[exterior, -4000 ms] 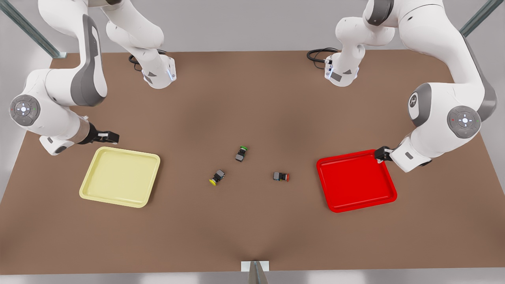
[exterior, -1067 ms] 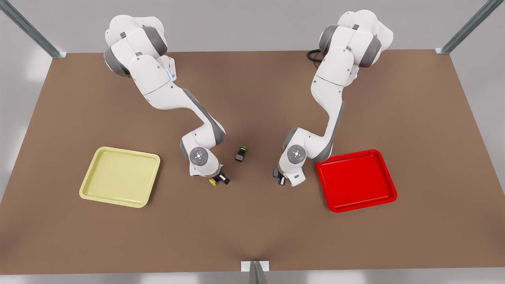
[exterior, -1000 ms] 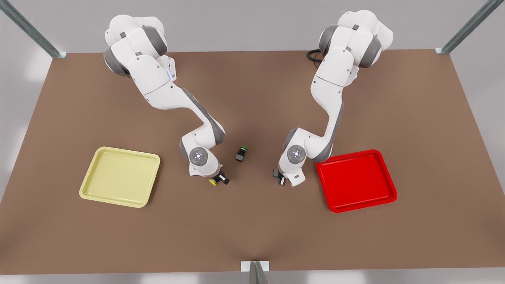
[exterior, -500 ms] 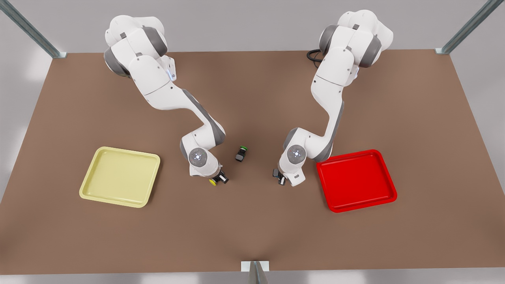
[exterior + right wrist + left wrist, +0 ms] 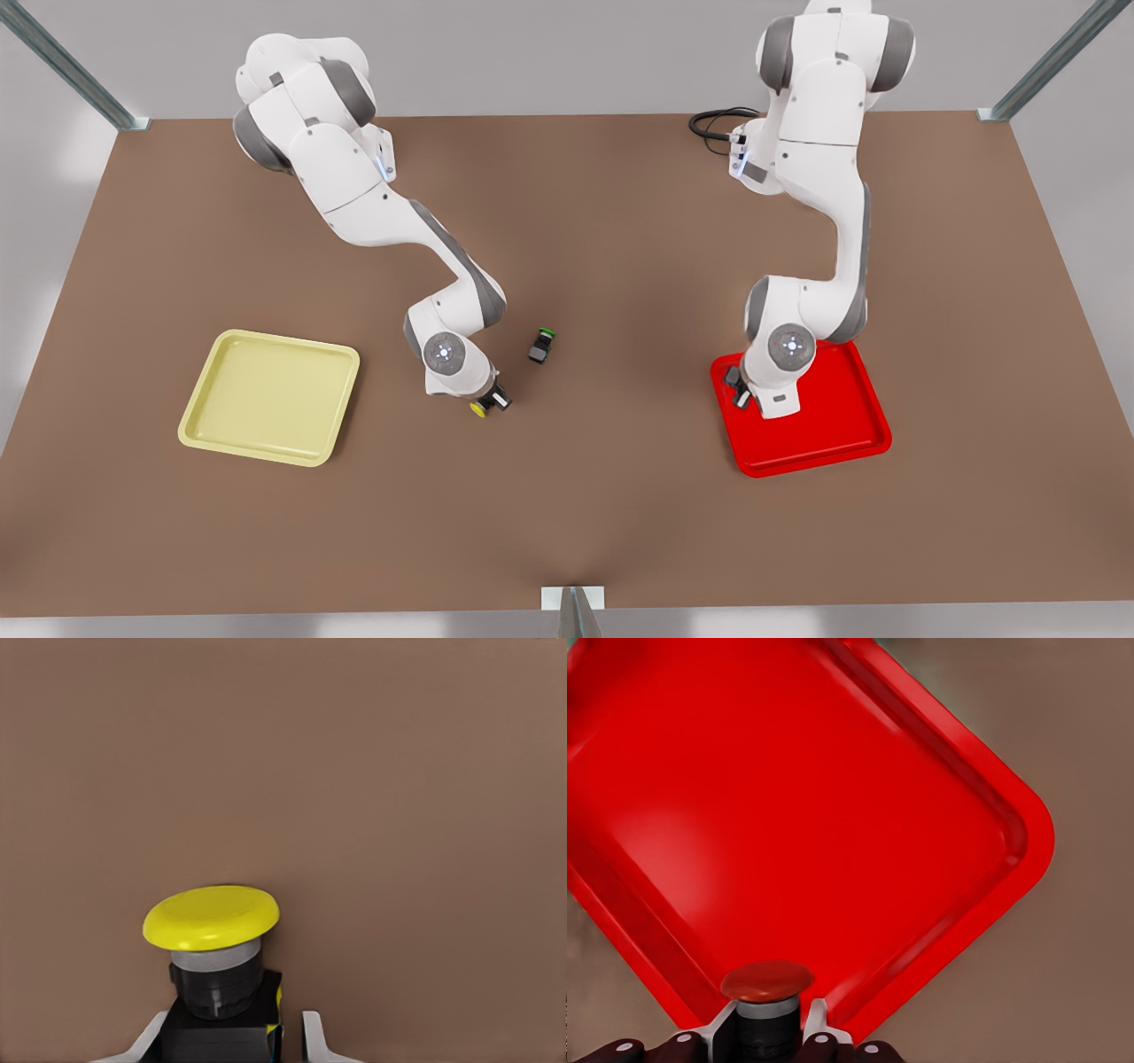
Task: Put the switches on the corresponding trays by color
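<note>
Since half a second ago, the left gripper (image 5: 734,387) has carried the red switch (image 5: 767,997) from the open table to a spot over the red tray (image 5: 850,443), at the edge nearer the table centre; the right gripper (image 5: 493,403) has barely shifted. In the left wrist view, the fingers (image 5: 818,1017) clamp the red switch's dark body, cap outward, above the tray rim. In the right wrist view, the right fingers (image 5: 314,1036) stand open around the yellow switch (image 5: 215,957) over bare table (image 5: 567,514); the yellow tray (image 5: 270,397) lies well apart, toward the front view's left. The green switch (image 5: 541,344) lies untouched between the arms.

We judge the step in hand to be setting the red switch down. To do it well, the gripper should move further inside the rim, lower close to the floor, then release, so the switch neither rolls nor lands on the lip.

The arm hides the red switch's cap in the front view. We cannot judge either switch's height above the surface.
</note>
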You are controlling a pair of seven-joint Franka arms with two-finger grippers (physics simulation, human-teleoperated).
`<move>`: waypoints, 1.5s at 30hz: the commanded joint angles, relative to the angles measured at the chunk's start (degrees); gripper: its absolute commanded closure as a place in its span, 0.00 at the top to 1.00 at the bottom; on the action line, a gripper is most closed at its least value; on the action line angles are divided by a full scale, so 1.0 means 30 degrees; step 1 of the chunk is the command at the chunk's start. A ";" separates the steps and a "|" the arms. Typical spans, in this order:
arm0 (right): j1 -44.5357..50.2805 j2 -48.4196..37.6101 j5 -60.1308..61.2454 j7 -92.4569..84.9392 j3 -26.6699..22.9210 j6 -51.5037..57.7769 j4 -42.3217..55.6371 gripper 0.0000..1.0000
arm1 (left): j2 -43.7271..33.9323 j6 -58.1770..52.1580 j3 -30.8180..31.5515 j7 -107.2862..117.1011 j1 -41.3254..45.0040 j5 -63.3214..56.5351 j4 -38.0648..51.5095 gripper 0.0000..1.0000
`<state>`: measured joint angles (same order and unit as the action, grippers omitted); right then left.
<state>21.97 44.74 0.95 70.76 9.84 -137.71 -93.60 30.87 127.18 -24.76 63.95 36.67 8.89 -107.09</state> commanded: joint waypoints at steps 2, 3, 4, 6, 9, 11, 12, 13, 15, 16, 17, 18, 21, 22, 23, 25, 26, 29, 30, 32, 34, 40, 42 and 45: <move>0.0000 -0.0030 0.0006 0.0057 0.0000 0.0025 0.0000 0.58 | -0.0035 0.0030 -0.0449 -0.1246 -0.0300 0.0904 -0.0340 0.54; 0.0000 -0.0030 0.0006 0.0057 0.0000 0.0024 0.0000 0.58 | 0.0023 0.0000 -0.0479 -0.2124 -0.1090 0.0904 -0.0398 0.54; 0.0000 -0.0030 0.0005 0.0028 0.0000 -0.0005 0.0000 0.55 | 0.0111 0.0000 -0.0479 -0.3062 -0.1765 0.0904 -0.0574 0.54; -0.0029 -0.0001 0.0005 0.0028 0.0000 0.0025 0.0029 0.54 | 0.0667 0.0176 -0.0508 -0.3708 -0.2439 0.0934 -0.0545 0.55; -0.0029 -0.0001 -0.0024 0.0057 0.0000 0.0025 0.0000 0.55 | 0.1869 0.0967 -0.0508 -0.3708 -0.2469 0.1373 -0.0311 0.80; -0.0029 -0.0030 -0.0024 0.0116 0.0000 0.0025 0.0000 0.55 | 0.1986 0.0879 -0.0508 -0.3708 -0.2644 0.1490 -0.0076 1.00; -0.0029 -0.0059 -0.0024 0.0116 0.0000 0.0025 0.0000 0.55 | 0.1986 0.0850 -0.0508 -0.3708 -0.2644 0.1490 -0.0076 1.00; 0.0000 -0.0059 -0.0024 0.0145 0.0000 0.0025 0.0000 0.55 | 0.1957 0.0791 -0.0537 -0.3737 -0.2644 0.1490 -0.0047 1.00; 0.0000 -0.0059 -0.0024 0.0145 0.0000 0.0054 -0.0029 0.55 | 0.1957 0.0733 -0.0537 -0.3737 -0.2644 0.1490 -0.0047 1.00; 0.0000 -0.0030 -0.0024 0.0145 0.0000 0.0025 -0.0029 0.54 | 0.1957 0.0704 -0.0537 -0.3737 -0.2644 0.1490 -0.0047 1.00; 0.0000 -0.0030 -0.0024 0.0145 0.0000 0.0025 -0.0029 0.54 | 0.1898 0.0674 -0.0537 -0.3766 -0.2615 0.1490 -0.0047 1.00; 0.0000 -0.0030 -0.0024 0.0145 0.0000 0.0025 -0.0029 0.54 | 0.1635 0.0178 -0.0567 -0.4292 -0.2615 0.1490 -0.0018 1.00; 0.0029 -0.0118 -0.0023 0.0145 0.0000 0.0054 -0.0029 0.51 | 0.0375 -0.1728 -0.0742 -0.6285 -0.2586 0.1432 0.0744 1.00; 0.0029 -0.0118 0.0006 0.0145 0.0000 0.0054 -0.0029 0.51 | 0.0082 -0.2195 -0.0742 -0.6783 -0.2586 0.1432 0.1035 1.00; 0.0059 -0.0118 -0.0023 0.0145 0.0000 0.0054 -0.0029 0.50 | 0.0111 -0.2841 -0.0742 -0.7076 -0.2586 0.1432 0.1623 1.00; 0.0000 -0.0147 -0.0024 0.0145 0.0000 0.0054 -0.0058 0.50 | 0.0082 -0.3220 -0.0713 -0.7778 -0.2586 0.1490 0.2062 1.00; -0.0029 -0.0352 -0.0024 0.0087 0.0000 0.0112 -0.0088 0.51 | -0.0094 -0.4655 -0.0947 -0.8920 -0.2586 0.1432 0.3028 1.00; -0.0293 -0.1172 -0.0024 -0.0060 0.0000 0.1019 -0.0176 0.51 | -0.1381 -0.6473 -0.1153 -1.2229 -0.2586 0.1315 0.4172 1.00; -0.0410 -0.1436 -0.0024 -0.0089 0.0000 0.1226 -0.0381 0.51 | -0.1851 -0.6650 -0.1123 -1.3053 -0.2586 0.1285 0.4260 1.00; -0.0527 -0.1700 -0.0053 -0.0148 0.0000 0.1255 -0.0673 0.51 | -0.2818 -0.6972 -0.0918 -1.7616 -0.2351 0.1256 0.4318 1.00; -0.0907 -0.2198 -0.0053 -0.0909 -0.0029 0.1255 -0.1405 0.51 | -0.2965 -0.7118 -0.0801 -2.1520 -0.2088 0.1227 0.5607 1.00; -0.2284 -0.4248 -0.0053 -0.3692 -0.0146 0.1343 -0.4043 0.51 | -0.4399 -1.0136 0.3763 -2.1432 -0.4515 -0.2520 0.8948 1.00; -0.2812 -0.4718 -0.0053 -0.4599 -0.0146 0.1343 -0.4717 0.51 | -0.5308 -1.0107 0.7955 -2.1344 -0.8119 -0.3636 0.8947 1.00; -0.3866 -0.5128 -0.0082 -0.6445 -0.0176 0.1314 -0.5449 0.50 | -0.5309 -1.0107 1.1445 -2.1169 -1.0906 -0.5248 0.8977 1.00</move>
<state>9.87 29.28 0.77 50.20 9.08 -133.94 -110.39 15.02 96.86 9.58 0.44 4.12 -2.74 -80.16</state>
